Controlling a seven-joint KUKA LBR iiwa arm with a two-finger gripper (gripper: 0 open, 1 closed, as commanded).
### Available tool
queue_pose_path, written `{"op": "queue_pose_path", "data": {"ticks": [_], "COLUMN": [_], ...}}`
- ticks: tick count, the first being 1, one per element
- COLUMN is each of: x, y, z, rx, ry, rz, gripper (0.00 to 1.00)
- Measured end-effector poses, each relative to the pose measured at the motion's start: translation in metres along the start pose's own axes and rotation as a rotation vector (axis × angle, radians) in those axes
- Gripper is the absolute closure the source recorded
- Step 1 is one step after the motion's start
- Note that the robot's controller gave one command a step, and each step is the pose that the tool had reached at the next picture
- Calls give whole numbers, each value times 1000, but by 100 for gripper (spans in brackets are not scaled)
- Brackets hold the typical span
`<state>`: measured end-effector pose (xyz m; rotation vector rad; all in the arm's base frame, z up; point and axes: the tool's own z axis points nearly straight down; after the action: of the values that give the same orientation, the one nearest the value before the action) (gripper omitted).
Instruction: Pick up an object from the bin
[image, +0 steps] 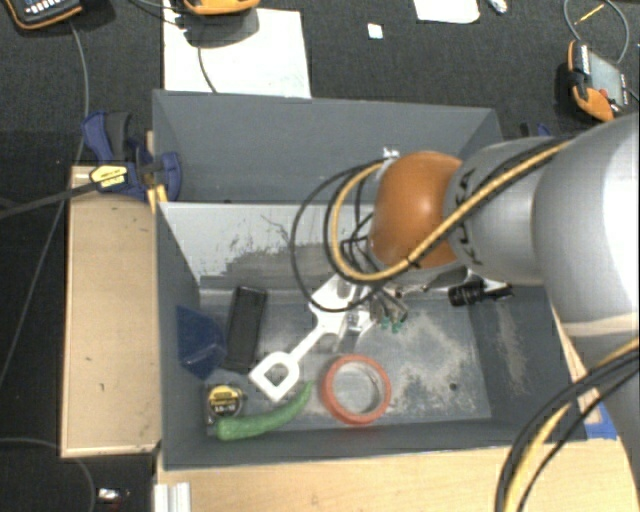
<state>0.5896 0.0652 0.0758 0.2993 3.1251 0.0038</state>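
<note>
The grey bin (320, 140) is entered from the right by the arm (575, 230), whose orange cover (410, 205) and looped cables hide most of what lies under the wrist. The gripper (370, 320) is lowered close to the bin floor, near the middle. Whether it is open or closed cannot be told, as it is largely masked from above.

A white tool (290, 360), long with a looped end, is seen just to the gripper's left. Its near end reaches up against the gripper and its loop points away, down and to the left. Whether that end is gripped or merely touched cannot be told. A black block (245, 325) lies further left, apart from the gripper. An orange ring (355, 388) lies flat just below the gripper, not touched. A green pod (265, 420) is set below and to the left, beyond the tool's loop. A blue piece (197, 335) rests furthest left, by the wall. A small tape measure (225, 402) sits beside the pod.

The task is judged to be at the reaching or closing stage: nothing is lifted, and everything rests on the floor. A confirmed hold and the lift are left to be done.
</note>
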Motion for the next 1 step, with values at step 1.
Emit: {"op": "queue_pose_path", "data": {"ticks": [1], "x": [-6], "y": [-6], "z": [21], "rx": [3], "ry": [-1], "rz": [-99], "gripper": [0]}}
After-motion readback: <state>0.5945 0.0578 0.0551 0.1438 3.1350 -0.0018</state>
